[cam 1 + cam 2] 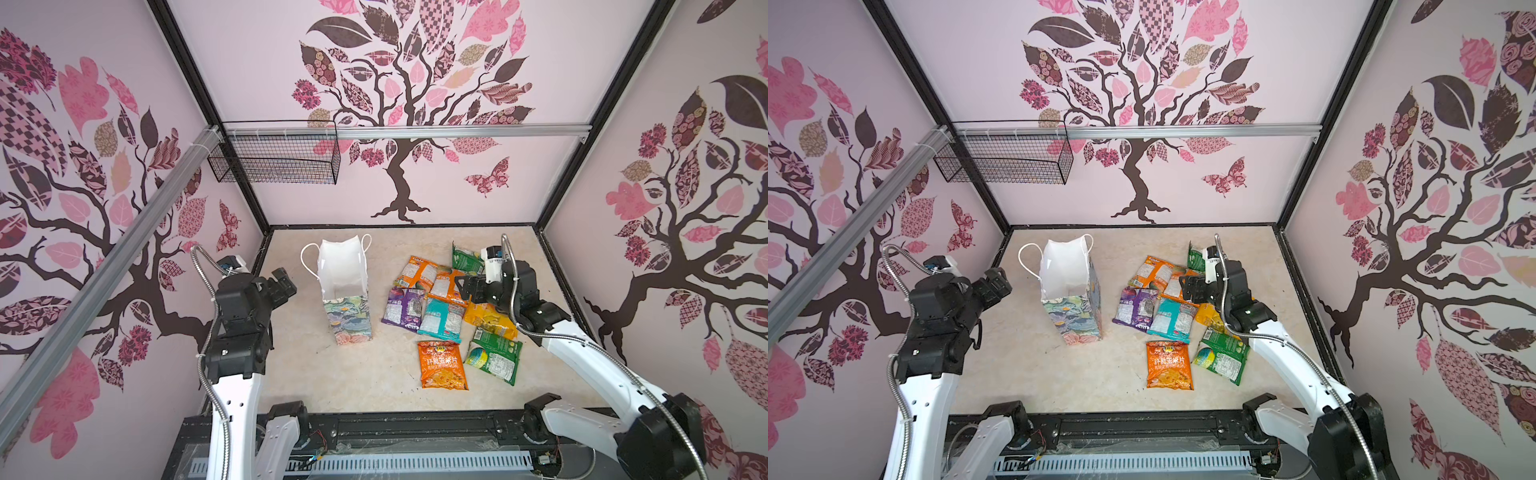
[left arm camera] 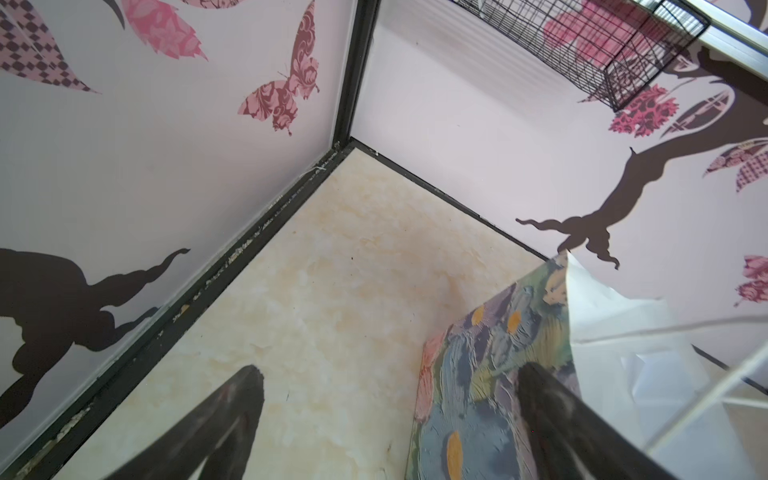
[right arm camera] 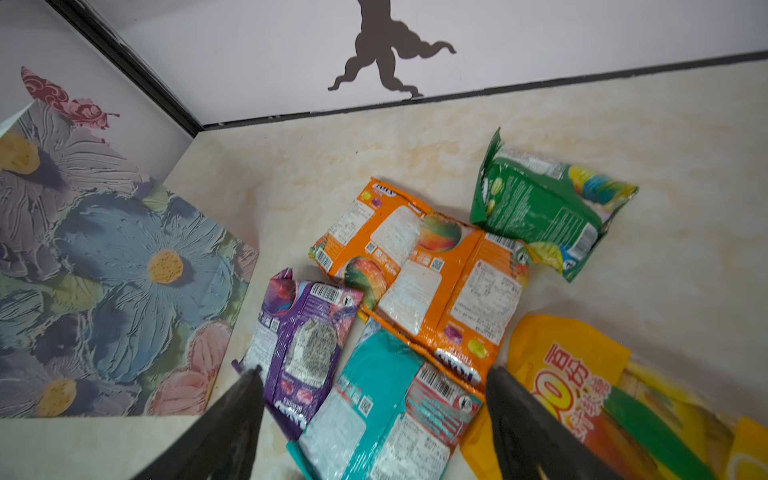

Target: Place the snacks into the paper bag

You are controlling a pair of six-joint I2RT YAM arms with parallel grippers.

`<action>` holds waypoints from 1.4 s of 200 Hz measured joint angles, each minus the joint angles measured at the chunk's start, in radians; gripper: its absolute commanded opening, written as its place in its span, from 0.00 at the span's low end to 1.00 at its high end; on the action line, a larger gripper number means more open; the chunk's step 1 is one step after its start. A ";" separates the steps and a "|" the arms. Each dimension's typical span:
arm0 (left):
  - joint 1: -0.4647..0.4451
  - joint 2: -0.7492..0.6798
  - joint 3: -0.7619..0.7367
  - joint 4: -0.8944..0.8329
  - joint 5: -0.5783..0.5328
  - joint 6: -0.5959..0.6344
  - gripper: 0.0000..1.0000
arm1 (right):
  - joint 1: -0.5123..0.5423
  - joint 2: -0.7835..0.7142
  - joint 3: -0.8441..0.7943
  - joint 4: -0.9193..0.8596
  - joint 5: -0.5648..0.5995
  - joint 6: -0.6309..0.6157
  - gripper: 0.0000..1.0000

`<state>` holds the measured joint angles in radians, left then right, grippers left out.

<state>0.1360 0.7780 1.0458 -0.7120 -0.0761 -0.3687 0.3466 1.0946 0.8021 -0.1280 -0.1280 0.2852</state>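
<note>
- The snacks (image 1: 441, 318) are being seen clustered on the desk (image 1: 365, 386), right of the upright paper bag (image 1: 348, 318).
- The right tool (image 3: 376, 372) is being held spread and empty above them.
- The left tool (image 2: 392, 372) is being held wide open, empty, left of the paper bag.

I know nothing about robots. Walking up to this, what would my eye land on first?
Most likely the heap of bright snack packets, orange, green, purple, teal and yellow, on the right half of the table, with the right claw open over it. Next come the flowered paper bag, standing open to their left, and the big pink-and-brown tree on the back wall.
</note>
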 measured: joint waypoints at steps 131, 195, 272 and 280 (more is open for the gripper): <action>0.001 0.222 0.175 -0.068 0.492 0.146 0.98 | 0.089 -0.013 -0.100 -0.400 -0.115 0.166 0.72; 0.001 0.247 0.175 -0.023 0.521 0.156 0.98 | 0.492 0.004 -0.151 -0.433 -0.042 0.210 0.70; 0.001 0.246 0.177 -0.099 0.502 0.156 0.92 | 0.768 0.145 -0.063 -0.390 0.119 0.100 0.65; 0.001 0.245 0.177 -0.107 0.499 0.157 0.92 | 0.777 0.160 -0.053 -0.393 0.132 0.085 0.63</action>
<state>0.1371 1.0225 1.2232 -0.8192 0.4232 -0.2115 1.1236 1.2549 0.7490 -0.5209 0.0036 0.3698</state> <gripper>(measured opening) 0.926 0.651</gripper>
